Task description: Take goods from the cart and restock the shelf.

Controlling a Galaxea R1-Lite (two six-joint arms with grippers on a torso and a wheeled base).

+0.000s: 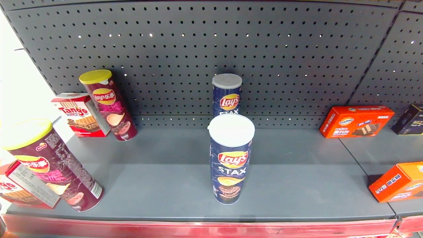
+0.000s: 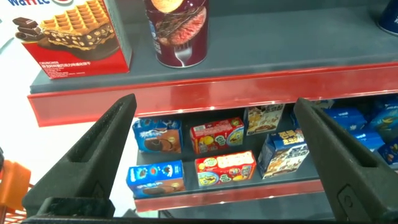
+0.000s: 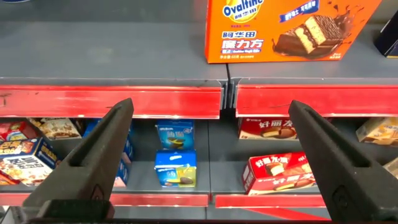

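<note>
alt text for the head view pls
A grey shelf with a pegboard back holds a blue chip can upright at centre, with a second blue chip can behind it. Yellow-lidded maroon chip cans and red wafer boxes sit at left, orange boxes at right.

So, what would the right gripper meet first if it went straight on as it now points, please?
Probably the red shelf edge, framed by the open right gripper, just below the orange box. Depth is unclear; a lower line would reach the blue boxes beneath.
</note>
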